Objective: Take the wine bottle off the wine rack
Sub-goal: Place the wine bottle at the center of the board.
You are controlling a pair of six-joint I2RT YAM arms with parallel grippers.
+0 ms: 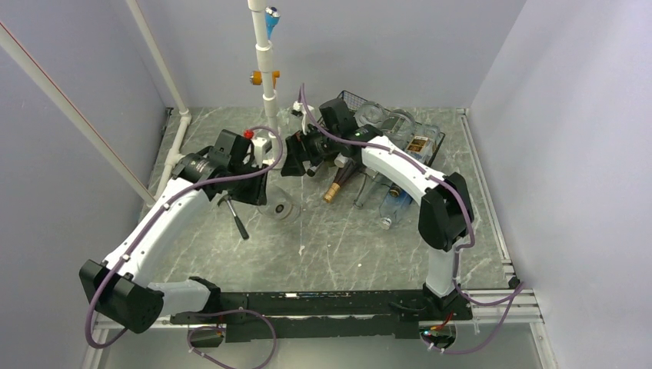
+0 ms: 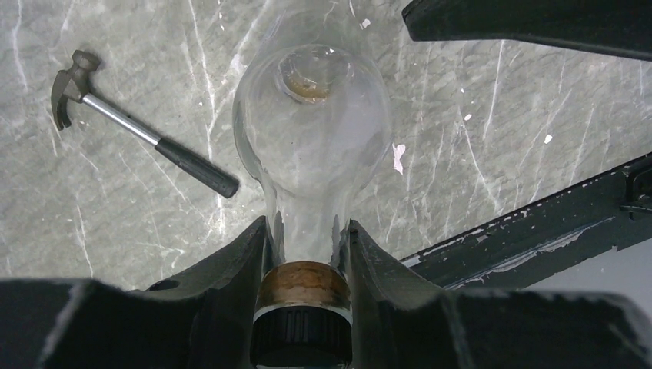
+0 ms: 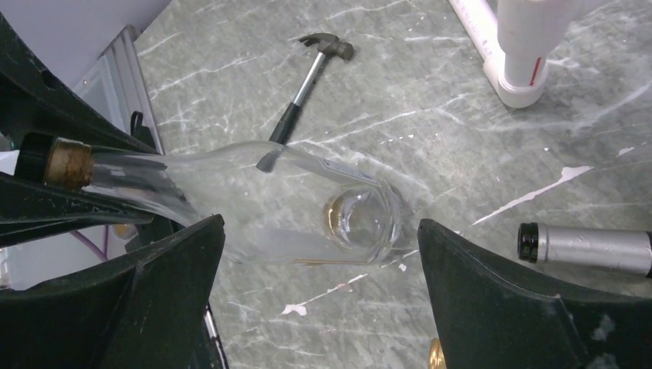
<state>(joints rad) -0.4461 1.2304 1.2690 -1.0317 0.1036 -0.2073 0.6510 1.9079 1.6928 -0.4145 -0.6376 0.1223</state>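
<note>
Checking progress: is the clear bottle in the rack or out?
Out: the left pincer holds the bottle by its neck over the table, away from the rack.

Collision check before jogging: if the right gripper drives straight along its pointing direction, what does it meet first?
Probably the clear bottle, held at the neck by the left gripper: its base lies dead ahead of the right gripper, jaws open. Behind it, the table. Depth to the bottle is unclear.

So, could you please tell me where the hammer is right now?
In the top view the hammer lies flat on the table, left of centre, just left of the clear bottle that the left gripper holds by its neck.
</note>
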